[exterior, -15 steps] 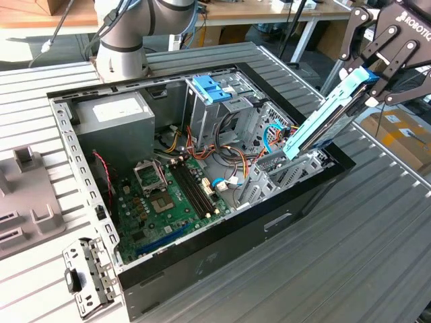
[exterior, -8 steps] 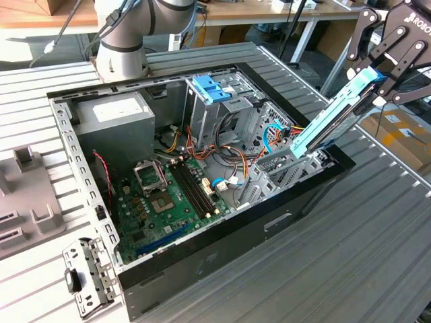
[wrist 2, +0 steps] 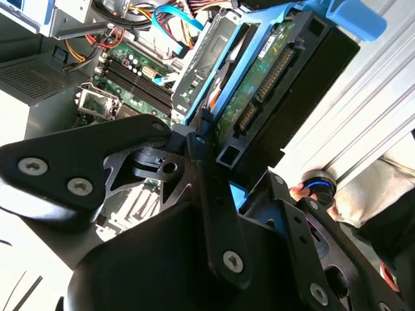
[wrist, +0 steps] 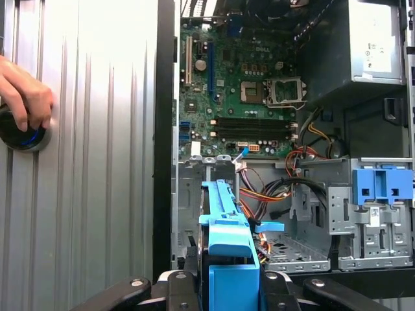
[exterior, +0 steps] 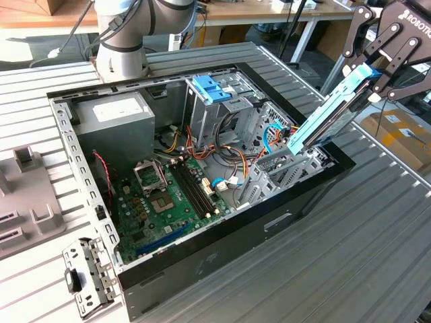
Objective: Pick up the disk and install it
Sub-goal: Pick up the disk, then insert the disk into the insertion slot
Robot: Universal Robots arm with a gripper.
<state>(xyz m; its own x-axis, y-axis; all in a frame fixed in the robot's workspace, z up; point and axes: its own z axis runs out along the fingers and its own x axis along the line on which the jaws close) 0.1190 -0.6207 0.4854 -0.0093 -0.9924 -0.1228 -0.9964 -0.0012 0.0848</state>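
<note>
An open computer case (exterior: 222, 259) is lying on its side on the ribbed metal counter (exterior: 337, 269), its green motherboard (exterior: 176, 195) facing up. A grey power supply (exterior: 111, 124) is sitting in one corner, a pale blue bracket (exterior: 210, 87) standing near it, coloured cables (exterior: 232, 147) trailing between the bays.

Your exterior view overlooks the open computer case (exterior: 222, 252); both wrist views peer closely past the gripper (wrist: 230, 288) at its motherboard (wrist: 240, 97).

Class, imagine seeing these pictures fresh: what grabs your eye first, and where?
A flat dark hard drive with bright blue rails tilts over the open black computer case's end at the exterior view's right, clamped in the black gripper. Inside lies a green motherboard.
</note>
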